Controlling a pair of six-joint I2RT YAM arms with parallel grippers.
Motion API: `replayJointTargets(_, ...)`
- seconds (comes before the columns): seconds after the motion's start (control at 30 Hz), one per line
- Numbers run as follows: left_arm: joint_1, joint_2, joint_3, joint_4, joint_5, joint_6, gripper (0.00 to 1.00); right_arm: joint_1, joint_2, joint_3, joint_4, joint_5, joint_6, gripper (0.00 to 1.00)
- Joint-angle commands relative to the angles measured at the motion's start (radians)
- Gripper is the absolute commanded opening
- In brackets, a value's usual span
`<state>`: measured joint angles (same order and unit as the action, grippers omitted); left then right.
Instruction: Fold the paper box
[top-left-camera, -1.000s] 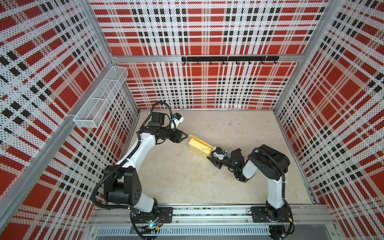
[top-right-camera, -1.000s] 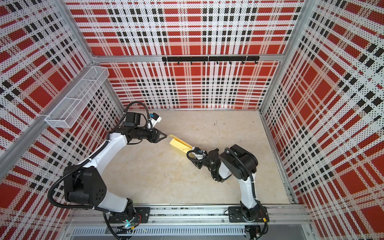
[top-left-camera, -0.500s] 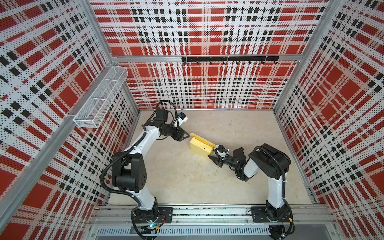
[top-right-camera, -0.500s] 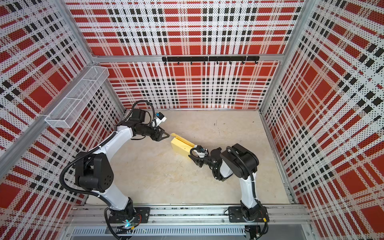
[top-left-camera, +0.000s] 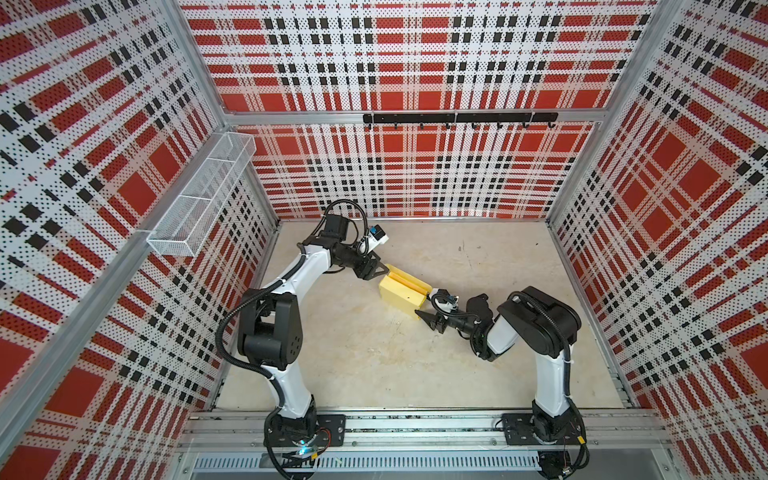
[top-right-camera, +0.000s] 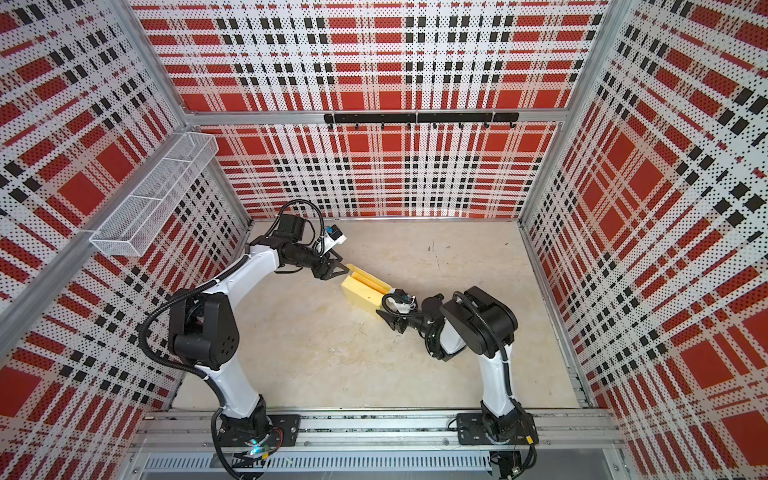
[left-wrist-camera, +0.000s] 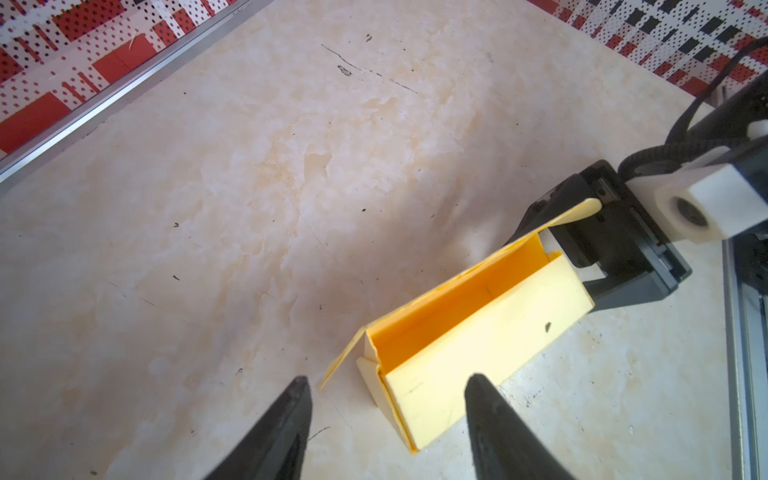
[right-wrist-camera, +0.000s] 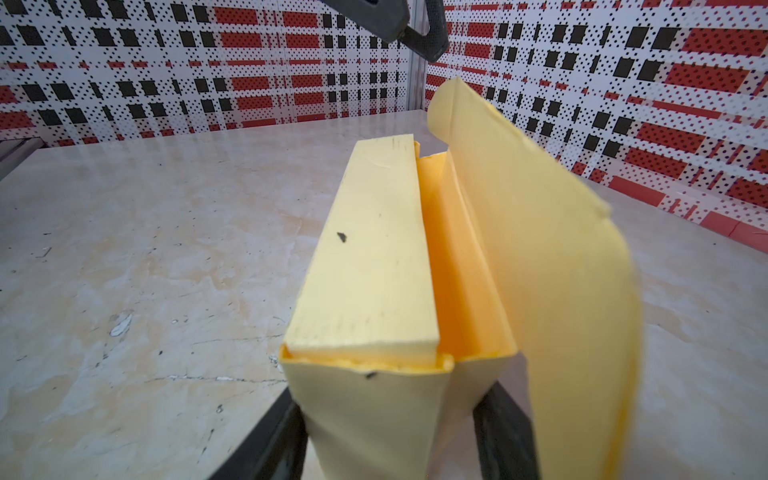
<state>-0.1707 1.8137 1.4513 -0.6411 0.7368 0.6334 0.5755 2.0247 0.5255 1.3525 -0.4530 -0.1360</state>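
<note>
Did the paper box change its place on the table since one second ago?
No, not noticeably. In both top views the paper box keeps its place and slant below-left of the dark scratch on the table.

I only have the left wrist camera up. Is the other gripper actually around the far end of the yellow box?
Observer: Yes. The right wrist view shows the end of the box sitting between the fingers of the right gripper. I cannot tell whether they press it.
Operator: And the lid?
Observer: From that side, the big rounded flap stands up beside the open trough, bowed and not folded over.
Operator: Where is it on the table?
Observer: In both top views it lies diagonally near the middle of the table, with the left gripper at one end and the right gripper at the other.
</note>
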Motion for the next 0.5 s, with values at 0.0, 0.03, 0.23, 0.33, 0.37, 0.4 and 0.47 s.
replayJointTargets(0.0,0.001,-0.009,-0.029,0.059,0.029,-0.052,0.61,0.000,0.007,0.016,0.069,0.007,0.013,0.64)
replayJointTargets(0.03,-0.004,-0.013,-0.036,0.066,0.028,-0.050,0.60,0.002,0.006,0.020,0.068,0.009,0.013,0.64)
replayJointTargets(0.23,-0.012,-0.024,-0.051,0.087,0.024,-0.114,0.58,0.013,0.014,0.041,0.068,0.038,0.032,0.52)
replayJointTargets(0.33,-0.009,-0.066,-0.094,0.111,0.012,-0.129,0.58,0.017,0.019,0.043,0.069,0.039,0.025,0.47)
replayJointTargets(0.37,-0.007,-0.079,-0.107,0.113,-0.001,-0.139,0.58,0.019,0.023,0.042,0.068,0.040,0.020,0.46)
replayJointTargets(0.4,-0.006,-0.090,-0.124,0.117,-0.010,-0.155,0.59,0.019,0.025,0.040,0.068,0.045,0.017,0.46)
replayJointTargets(0.47,0.000,-0.115,-0.165,0.127,-0.037,-0.190,0.61,0.019,0.018,0.038,0.067,0.049,0.019,0.46)
